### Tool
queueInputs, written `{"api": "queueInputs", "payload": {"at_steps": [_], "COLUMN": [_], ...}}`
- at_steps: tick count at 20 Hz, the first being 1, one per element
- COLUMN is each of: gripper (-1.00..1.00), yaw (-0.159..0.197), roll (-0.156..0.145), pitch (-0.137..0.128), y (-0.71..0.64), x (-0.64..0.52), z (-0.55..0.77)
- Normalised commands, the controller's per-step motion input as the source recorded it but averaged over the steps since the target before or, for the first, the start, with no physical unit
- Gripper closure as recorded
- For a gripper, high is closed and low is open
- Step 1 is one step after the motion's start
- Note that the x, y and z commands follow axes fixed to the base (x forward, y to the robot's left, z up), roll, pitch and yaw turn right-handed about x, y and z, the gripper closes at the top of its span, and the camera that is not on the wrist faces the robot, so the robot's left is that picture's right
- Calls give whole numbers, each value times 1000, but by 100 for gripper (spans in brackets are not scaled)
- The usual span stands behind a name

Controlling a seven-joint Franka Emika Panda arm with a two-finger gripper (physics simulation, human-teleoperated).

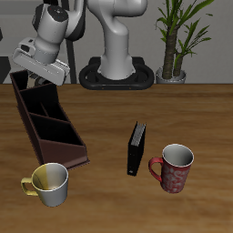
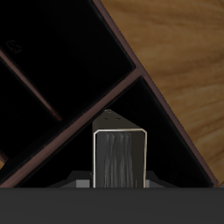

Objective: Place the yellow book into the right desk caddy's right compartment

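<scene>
My gripper point(image 1: 30, 68) is shut on the yellow book point(image 1: 18, 62) and holds it tilted at the far end of the dark brown desk caddy point(image 1: 52, 127). In the wrist view the book point(image 2: 118, 157) shows edge-on, with pale page stripes, between my gripper's point(image 2: 118, 181) jaws. Its lower part is inside a compartment of the caddy point(image 2: 131, 80) bounded by a slanted divider and the outer wall. The book does not touch the caddy. My fingers are mostly hidden.
A black-covered book point(image 1: 136, 148) stands on the table near the middle. A red mug point(image 1: 175, 168) stands beside it, and a yellow-and-white mug point(image 1: 50, 183) stands at the caddy's near end. The robot base point(image 1: 114, 71) and a potted plant point(image 1: 173, 41) are at the back.
</scene>
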Motion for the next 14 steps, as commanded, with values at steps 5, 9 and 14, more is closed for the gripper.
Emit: {"api": "queueInputs", "payload": {"at_steps": [5, 9, 14], "gripper": [-100, -100, -100], "yaw": [-18, 36, 33], "roll": [-14, 34, 46], "pitch": [-19, -12, -18], "y": [-18, 229, 193], "x": [-33, 86, 36], "z": [156, 130, 122]}}
